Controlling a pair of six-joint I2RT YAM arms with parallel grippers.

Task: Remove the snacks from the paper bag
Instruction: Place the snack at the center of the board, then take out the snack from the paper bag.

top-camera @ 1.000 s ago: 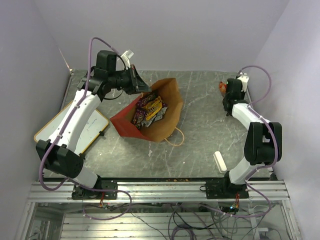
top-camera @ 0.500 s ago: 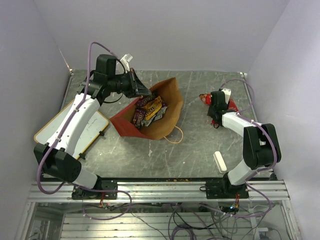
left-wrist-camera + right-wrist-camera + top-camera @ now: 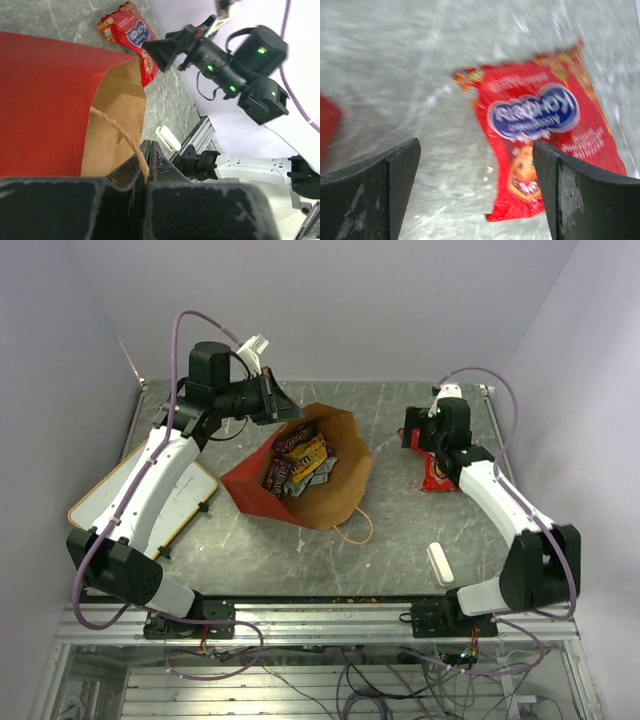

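The paper bag (image 3: 325, 498) lies tipped open mid-table, red outside (image 3: 45, 100) and brown inside. Several small candy wrappers (image 3: 297, 462) sit in its mouth. My left gripper (image 3: 286, 414) is shut on the bag's tan loop handle (image 3: 112, 127), and the left wrist view shows the cord pinched between its jaws (image 3: 146, 150). The large red packet with a blue logo (image 3: 438, 474) lies flat on the table at the right (image 3: 545, 135). My right gripper (image 3: 413, 436) hovers just above it, open and empty (image 3: 476, 150).
A yellow-framed whiteboard (image 3: 180, 502) lies at the left under the left arm. A small white oblong block (image 3: 440, 563) rests near the right arm's base (image 3: 167, 138). A second tan handle (image 3: 352, 528) trails from the bag toward the front edge.
The right gripper swung from the far right corner toward the middle with the red packet, opened and let it go; the packet now lies on the table. The left gripper stays shut on the bag.
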